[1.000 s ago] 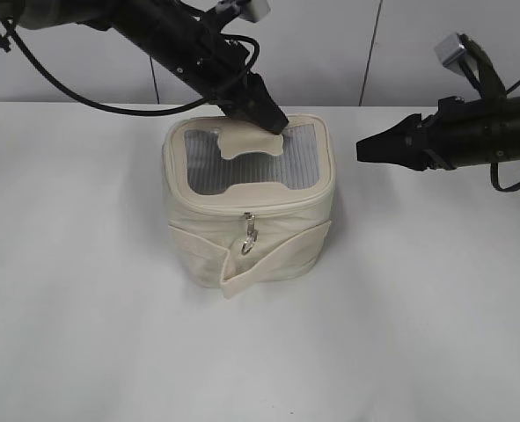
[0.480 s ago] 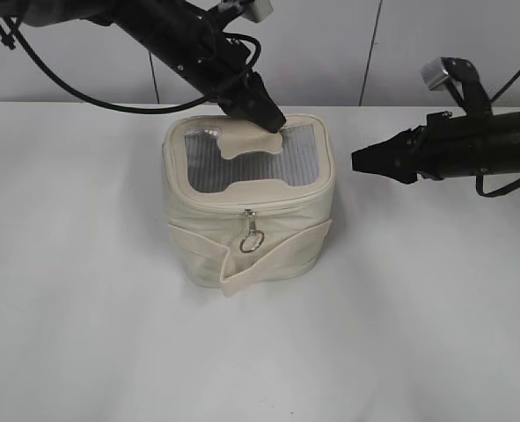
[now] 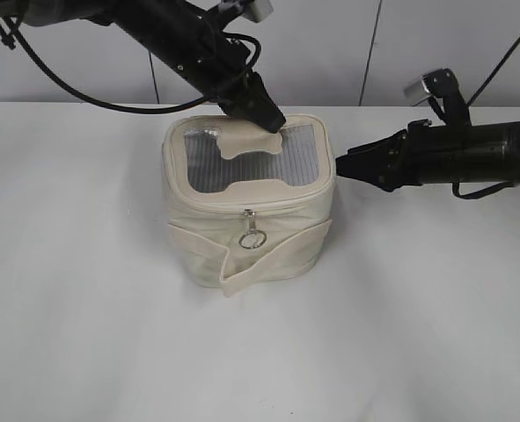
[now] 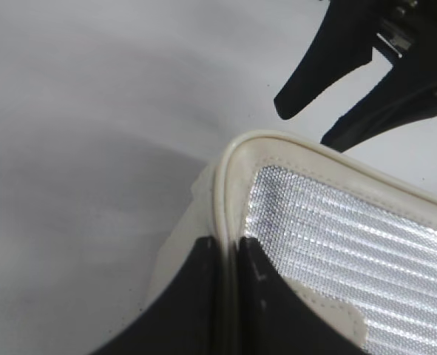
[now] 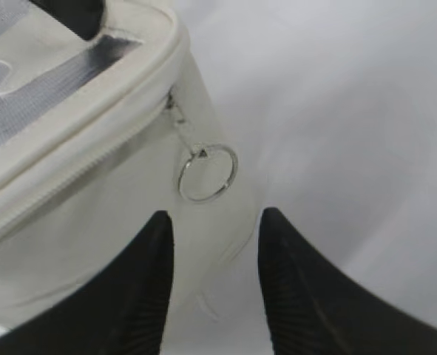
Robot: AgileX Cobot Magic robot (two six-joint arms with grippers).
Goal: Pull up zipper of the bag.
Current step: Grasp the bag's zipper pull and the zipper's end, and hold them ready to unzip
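Toward the far edge of the white bench (image 3: 84,290), about midway along it, you have the bag (image 3: 246,198) standing upright, its grey ribbed window (image 3: 251,163) facing up with the cream tab handle (image 3: 246,141) lying across it. Your left gripper (image 3: 264,114) comes in from the far left corner and bears on the bag's far rim; the left wrist view shows its fingers (image 4: 196,296) pressed onto the piped edge of the top panel, pinching it between them. The zipper (image 5: 78,174) runs round under that panel edge. One silver ring pull (image 3: 252,236) hangs on the bag's near face, above the strap band (image 3: 273,259). Your right gripper (image 3: 343,164) reaches in from the right edge, fingers (image 5: 140,296) spread, just beside the bag's right wall. A second ring pull (image 5: 207,174) hangs right before them, untouched.
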